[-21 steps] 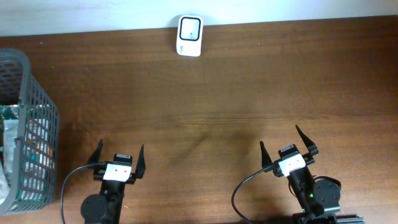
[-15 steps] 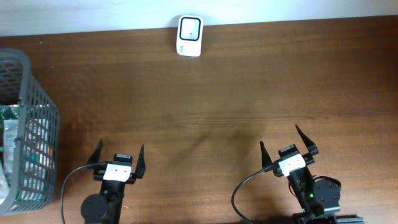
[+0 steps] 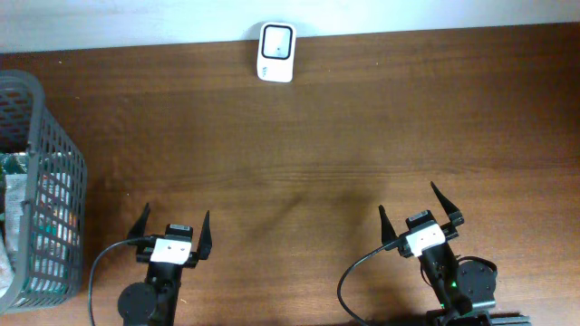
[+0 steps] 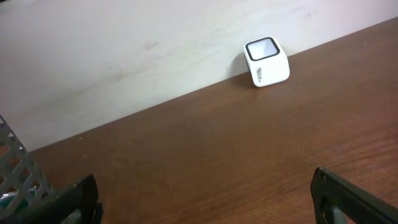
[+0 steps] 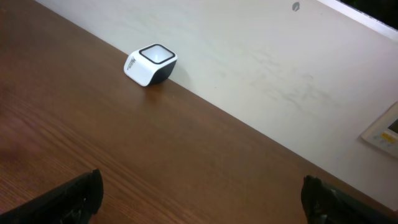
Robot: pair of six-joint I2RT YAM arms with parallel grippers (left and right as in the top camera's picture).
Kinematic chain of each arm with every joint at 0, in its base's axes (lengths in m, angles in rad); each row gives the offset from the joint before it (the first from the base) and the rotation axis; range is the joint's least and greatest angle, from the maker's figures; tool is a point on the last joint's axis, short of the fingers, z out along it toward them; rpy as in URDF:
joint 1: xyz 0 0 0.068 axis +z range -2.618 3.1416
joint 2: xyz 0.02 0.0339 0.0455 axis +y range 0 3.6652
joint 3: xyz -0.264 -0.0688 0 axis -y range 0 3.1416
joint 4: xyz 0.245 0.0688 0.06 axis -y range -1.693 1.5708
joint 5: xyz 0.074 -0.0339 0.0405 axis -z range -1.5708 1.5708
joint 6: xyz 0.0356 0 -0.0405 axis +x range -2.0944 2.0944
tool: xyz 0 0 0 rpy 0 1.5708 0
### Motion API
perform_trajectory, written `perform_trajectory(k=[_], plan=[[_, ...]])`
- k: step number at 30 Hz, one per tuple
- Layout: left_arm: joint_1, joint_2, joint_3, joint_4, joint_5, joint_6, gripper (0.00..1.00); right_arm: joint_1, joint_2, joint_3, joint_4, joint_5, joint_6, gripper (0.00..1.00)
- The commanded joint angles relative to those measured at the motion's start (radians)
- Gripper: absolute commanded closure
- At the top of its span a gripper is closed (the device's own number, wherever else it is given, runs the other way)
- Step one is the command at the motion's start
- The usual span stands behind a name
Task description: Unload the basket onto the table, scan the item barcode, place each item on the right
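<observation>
Off to the left of your left gripper (image 3: 176, 212) stands a grey mesh basket (image 3: 56, 172). The packets (image 3: 13, 177) inside are too hidden by the mesh for you to read. The left gripper's jaws stand wide and hold nothing, over the brown counter (image 3: 317, 136). The white scanner (image 3: 275, 40) sits well ahead of both pairs of jaws, between them and somewhat nearer the left pair, at the counter's back edge. Your right gripper (image 3: 407, 198) also has its jaws wide and empty.
</observation>
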Motion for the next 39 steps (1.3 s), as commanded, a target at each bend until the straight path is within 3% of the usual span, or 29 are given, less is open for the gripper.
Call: perform_trajectory(k=[1,39], plan=[[0.002,-0.008,-0.002,-0.007,-0.008,0.008,0.01,0.006,-0.002,-0.005,-0.006,-0.006,0.007,0.02],[0.003,-0.008,-0.002,0.031,-0.016,0.008,0.01,0.006,-0.002,-0.005,-0.006,-0.006,0.006,0.02]])
